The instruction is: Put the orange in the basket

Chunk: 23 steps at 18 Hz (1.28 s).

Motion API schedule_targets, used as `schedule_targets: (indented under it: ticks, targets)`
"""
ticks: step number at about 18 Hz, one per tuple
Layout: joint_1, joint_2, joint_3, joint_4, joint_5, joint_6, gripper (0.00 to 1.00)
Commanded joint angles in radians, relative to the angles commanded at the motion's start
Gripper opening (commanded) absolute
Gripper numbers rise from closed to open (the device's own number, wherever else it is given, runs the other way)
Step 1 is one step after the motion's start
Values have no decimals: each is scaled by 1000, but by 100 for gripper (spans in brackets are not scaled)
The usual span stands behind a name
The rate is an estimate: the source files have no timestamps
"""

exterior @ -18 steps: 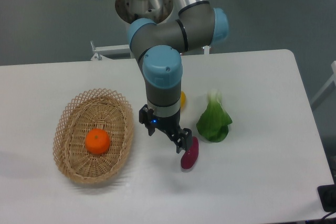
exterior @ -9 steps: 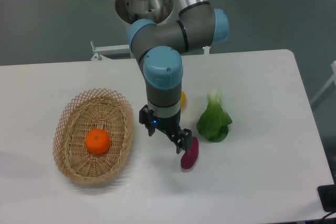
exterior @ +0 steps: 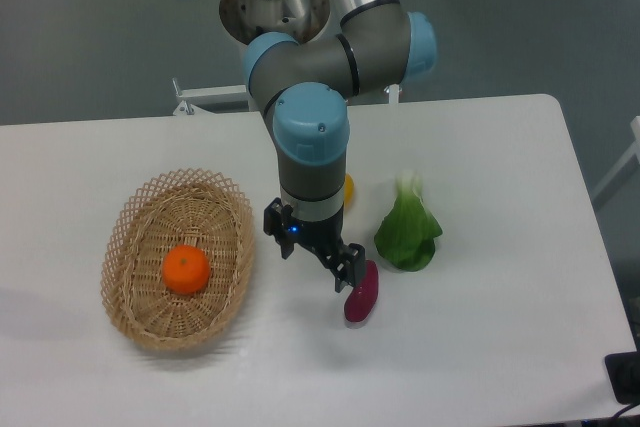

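Black and compact, the gripper (exterior: pixel 318 252) hangs well above the white table (exterior: pixel 480 347), just right of the wicker basket (exterior: pixel 128 247) and empty, nothing between its fingers; from this angle the dark fingers stand wide apart. A small blue light glows on its left side. One dark fingertip (exterior: pixel 347 275) overlaps in the view the top end of a magenta, elongated vegetable (exterior: pixel 361 293), possibly a small eggplant or sweet potato, which lies tilted on the table just below and right of the tool; they do not actually touch, the fingertip being well above it. Above the gripper rises the grey wrist with its blue cap (exterior: pixel 311 127), and behind that the grey-and-blue elbow joints climb toward the silver base at the far edge of the table. Peeking out from behind the wrist on its right is a sliver of yellow-orange fruit (exterior: pixel 348 189), mostly hidden by the arm. Further right, near the magenta piece but apart from it, sits a green leafy vegetable with a pale stem end (exterior: pixel 408 229), looking like bok choy. Over on the left, the orange (exterior: pixel 186 270) rests inside the basket, on its woven floor near the middle, well clear of the gripper.
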<state>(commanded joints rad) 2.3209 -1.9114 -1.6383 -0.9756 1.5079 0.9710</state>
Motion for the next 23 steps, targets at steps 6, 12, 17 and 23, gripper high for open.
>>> schedule_targets:
  ticks: [6,12,17,23]
  targets:
    - [2,-2,2,8,3,-6,100]
    - [2,2,-8,9,5,-8,100]
    - [3,8,-2,9,0,-6,100]
    - [3,8,-5,5,9,6,100]
